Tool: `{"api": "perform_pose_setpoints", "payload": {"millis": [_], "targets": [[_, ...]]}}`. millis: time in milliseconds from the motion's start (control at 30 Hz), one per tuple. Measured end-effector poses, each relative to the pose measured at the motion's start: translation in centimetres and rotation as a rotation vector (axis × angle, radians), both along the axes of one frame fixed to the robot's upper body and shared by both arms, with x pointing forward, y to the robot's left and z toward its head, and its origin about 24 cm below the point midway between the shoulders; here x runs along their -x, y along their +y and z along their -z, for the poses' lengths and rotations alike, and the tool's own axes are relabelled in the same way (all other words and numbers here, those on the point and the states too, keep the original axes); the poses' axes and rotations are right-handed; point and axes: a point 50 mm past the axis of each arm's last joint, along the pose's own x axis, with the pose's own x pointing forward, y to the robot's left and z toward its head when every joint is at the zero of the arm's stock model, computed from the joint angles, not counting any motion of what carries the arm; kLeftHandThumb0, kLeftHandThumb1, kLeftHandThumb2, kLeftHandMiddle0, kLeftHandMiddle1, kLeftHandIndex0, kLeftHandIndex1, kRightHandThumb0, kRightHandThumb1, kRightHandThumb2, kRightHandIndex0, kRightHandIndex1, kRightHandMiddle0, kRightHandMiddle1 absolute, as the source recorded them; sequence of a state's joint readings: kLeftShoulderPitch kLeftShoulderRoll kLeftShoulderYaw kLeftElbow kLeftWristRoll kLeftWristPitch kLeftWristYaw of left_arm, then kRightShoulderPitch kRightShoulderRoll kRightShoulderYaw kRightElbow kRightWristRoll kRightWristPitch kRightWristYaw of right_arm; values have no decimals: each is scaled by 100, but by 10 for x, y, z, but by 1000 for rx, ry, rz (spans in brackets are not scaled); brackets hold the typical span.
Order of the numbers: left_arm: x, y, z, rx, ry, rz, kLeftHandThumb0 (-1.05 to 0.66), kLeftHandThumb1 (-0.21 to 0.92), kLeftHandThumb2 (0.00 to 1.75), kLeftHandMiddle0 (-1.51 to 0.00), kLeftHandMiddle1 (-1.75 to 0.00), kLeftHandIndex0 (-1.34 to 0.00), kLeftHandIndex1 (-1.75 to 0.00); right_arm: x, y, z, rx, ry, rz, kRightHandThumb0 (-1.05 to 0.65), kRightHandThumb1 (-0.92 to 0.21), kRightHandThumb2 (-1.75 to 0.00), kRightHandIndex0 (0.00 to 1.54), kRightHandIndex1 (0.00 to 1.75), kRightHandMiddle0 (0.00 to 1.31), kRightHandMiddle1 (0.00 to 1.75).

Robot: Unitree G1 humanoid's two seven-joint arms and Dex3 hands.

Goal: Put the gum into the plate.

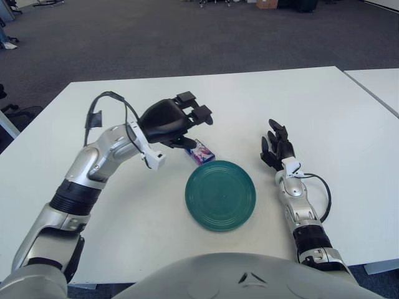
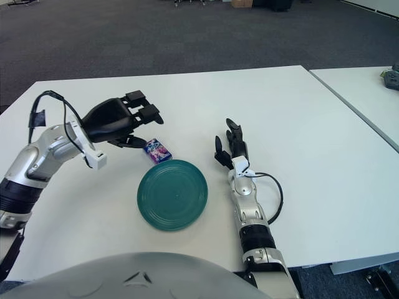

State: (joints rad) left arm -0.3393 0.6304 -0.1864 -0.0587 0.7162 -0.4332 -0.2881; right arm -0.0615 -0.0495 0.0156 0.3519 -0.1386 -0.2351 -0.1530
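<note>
The gum [image 1: 201, 151], a small purple and white pack, lies on the white table just beyond the far-left rim of the round green plate [image 1: 220, 194]. My left hand [image 1: 190, 128] hovers just left of and above the gum. Its fingers are spread and hold nothing, with the thumb low near the pack's left end. My right hand [image 1: 274, 146] shows to the right of the plate, fingers stretched out and holding nothing. The plate holds nothing. The gum also shows in the right eye view [image 2: 157, 151].
The white table [image 1: 324, 112] spreads wide around the plate. A second white table [image 1: 383, 84] stands at the right, apart by a narrow gap. Grey carpet lies beyond the far edge.
</note>
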Motion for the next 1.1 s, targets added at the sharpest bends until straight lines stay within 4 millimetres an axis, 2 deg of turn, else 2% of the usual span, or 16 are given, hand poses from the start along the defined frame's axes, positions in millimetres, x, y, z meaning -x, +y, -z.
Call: {"api": "perform_pose_setpoints", "payload": {"millis": [300, 500, 867, 1100], "targets": [[-12, 23, 12, -64, 95, -66, -105, 92, 28, -4, -1, 0, -47, 0, 2, -1, 5, 8, 0, -64, -92, -74, 19, 0, 0, 40], [-19, 33, 19, -142, 131, -63, -105, 92, 23, 0, 0, 0, -33, 0, 2, 0, 4, 2, -2, -65, -92, -74, 20, 0, 0, 42], [-21, 32, 32, -254, 178, 3, -105, 92, 14, 0, 0, 0, -23, 0, 1, 2, -1, -12, -4, -63, -92, -73, 20, 0, 0, 40], [-28, 30, 41, -294, 220, 11, -105, 92, 12, 0, 0, 0, -28, 1, -1, 2, 1, -14, -11, -62, -92, -73, 20, 0, 0, 37]]}}
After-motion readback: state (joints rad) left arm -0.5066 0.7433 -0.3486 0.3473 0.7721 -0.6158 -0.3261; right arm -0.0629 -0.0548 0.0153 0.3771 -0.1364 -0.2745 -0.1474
